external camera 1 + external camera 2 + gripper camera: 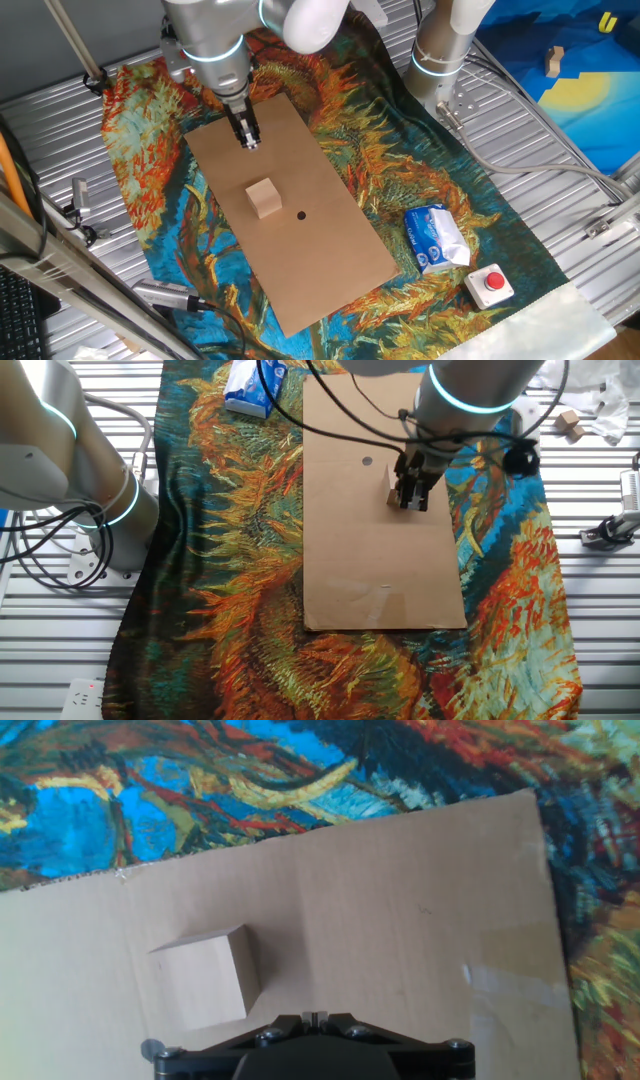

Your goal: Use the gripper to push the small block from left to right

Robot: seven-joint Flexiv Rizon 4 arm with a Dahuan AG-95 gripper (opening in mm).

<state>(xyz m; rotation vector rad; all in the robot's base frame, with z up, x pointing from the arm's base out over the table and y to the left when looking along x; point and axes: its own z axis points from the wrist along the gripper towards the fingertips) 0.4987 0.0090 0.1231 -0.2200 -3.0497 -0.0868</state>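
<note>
Hand view puts the small block (203, 977) lower left — the gripper (247, 136), seemingly clenched, poised well above the brown board (330, 215).

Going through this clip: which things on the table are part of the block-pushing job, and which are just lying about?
Part of the job:
- pincer, above the board, apart from the block
- small block
- brown board the block sits on

Just lying about:
- blue-and-white packet
- red-button box
- second arm
- painted cloth
</note>
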